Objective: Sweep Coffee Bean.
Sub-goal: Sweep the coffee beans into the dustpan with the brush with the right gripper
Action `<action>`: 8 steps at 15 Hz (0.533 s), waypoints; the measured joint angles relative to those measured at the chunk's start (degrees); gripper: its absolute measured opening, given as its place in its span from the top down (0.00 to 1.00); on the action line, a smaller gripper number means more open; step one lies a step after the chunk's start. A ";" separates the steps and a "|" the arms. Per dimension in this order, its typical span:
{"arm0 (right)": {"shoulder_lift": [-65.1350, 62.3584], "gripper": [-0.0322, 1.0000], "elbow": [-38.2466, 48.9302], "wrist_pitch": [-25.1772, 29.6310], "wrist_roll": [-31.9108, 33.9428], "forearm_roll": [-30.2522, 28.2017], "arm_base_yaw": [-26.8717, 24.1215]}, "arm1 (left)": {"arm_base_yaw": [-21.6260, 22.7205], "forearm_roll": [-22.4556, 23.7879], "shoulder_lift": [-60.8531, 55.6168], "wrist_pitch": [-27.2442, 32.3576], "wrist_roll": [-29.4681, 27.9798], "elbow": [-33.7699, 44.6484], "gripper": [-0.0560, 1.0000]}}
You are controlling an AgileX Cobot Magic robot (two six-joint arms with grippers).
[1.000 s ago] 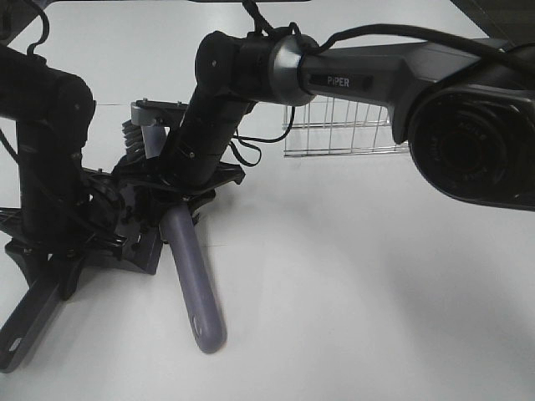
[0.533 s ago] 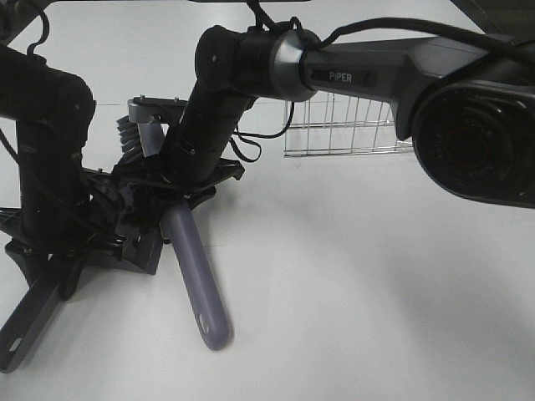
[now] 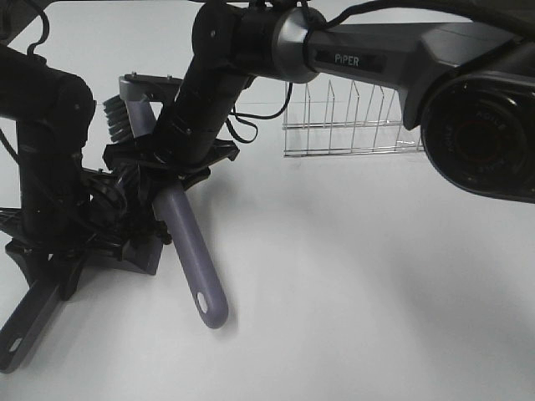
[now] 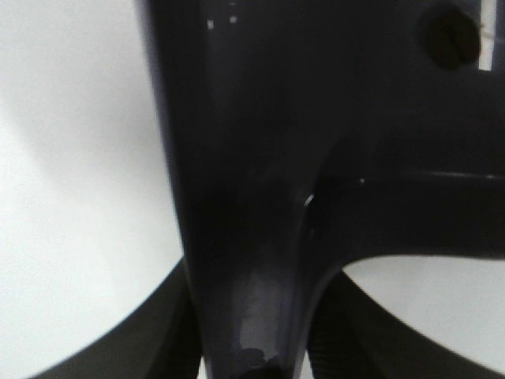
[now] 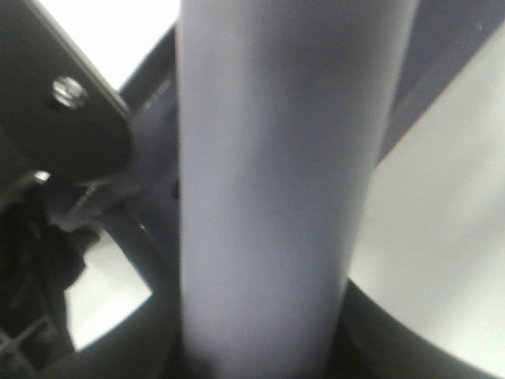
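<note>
My right gripper [image 3: 165, 177] reaches across to the left side and is shut on the brush's lilac handle [image 3: 197, 263], which fills the right wrist view [image 5: 268, 197]. The brush's black bristles [image 3: 115, 119] point back-left, above the table. My left gripper [image 3: 113, 224] sits low beside it, shut on the dark purple dustpan [image 3: 140, 254], whose handle [image 4: 252, 237] fills the left wrist view. Both grippers are crowded together, and the dustpan's blade is mostly hidden behind them. A coffee bean shows on the dustpan in the left wrist view.
A wire rack [image 3: 351, 124] stands on the white table [image 3: 359, 284] behind and to the right of the arms. The dustpan's dark handle reaches into the front left corner.
The right arm has lifted and swung the brush: its bristle head moved up and to the left, and the handle's free end shifted slightly. The left arm stayed still.
</note>
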 joint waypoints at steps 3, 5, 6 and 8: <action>0.00 0.64 -4.30 1.55 -0.17 -0.40 0.00 | 0.00 -0.11 0.00 0.00 0.00 0.00 0.65; 0.00 0.64 -6.93 2.98 -0.23 -2.75 0.00 | 0.00 -0.34 0.00 0.06 0.00 0.00 0.65; 0.00 0.64 -7.56 3.95 -0.23 -4.30 0.00 | 0.00 -0.34 0.00 0.06 0.06 0.00 0.65; 0.00 0.64 -8.82 6.30 -0.23 -7.28 0.00 | 0.00 -0.40 0.00 0.06 0.11 0.00 0.65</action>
